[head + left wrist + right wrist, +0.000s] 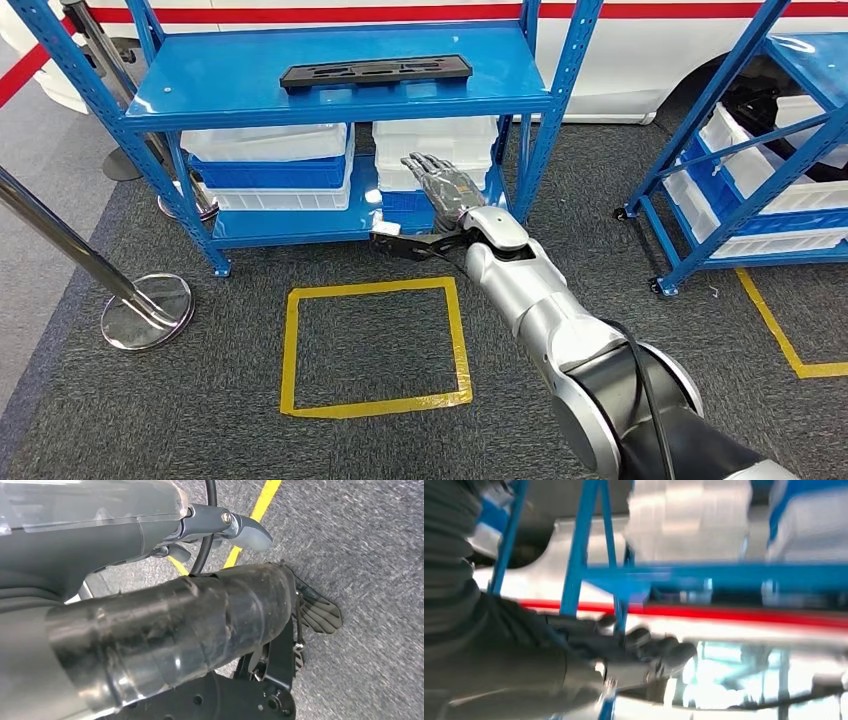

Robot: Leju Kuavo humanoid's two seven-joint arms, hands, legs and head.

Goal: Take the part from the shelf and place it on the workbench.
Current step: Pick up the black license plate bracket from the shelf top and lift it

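1. A long, flat black plastic part point(376, 71) with moulded recesses lies on the top board of the blue metal shelf point(240, 100), near the middle of that board, with nothing touching it.
2. The right hand point(440, 185) is raised in front of the shelf's lower level, below the top board and nearer than the part, well apart from it. Its fingers are stretched out and spread, and it holds nothing.
3. The silver right arm point(540, 300) reaches in from the near right corner toward the shelf.
4. In the right wrist view the right hand point(634, 652) is blurred, with blue shelf bars and pale bins beyond it.
5. The left hand point(220, 527) shows in the left wrist view above grey carpet with a yellow tape line; a grey finger sticks out, but whether the hand is released or clenched cannot be told.
6. White and blue plastic bins point(270, 165) are stacked on the shelf's lower board, with more white bins point(435, 140) to their right.
7. A yellow tape square point(375, 345) marks the grey carpet just near of the shelf.
8. A second blue shelf point(740, 150) with white bins stands at the right.
9. A chrome barrier post point(80, 250) with a round base stands at the left.
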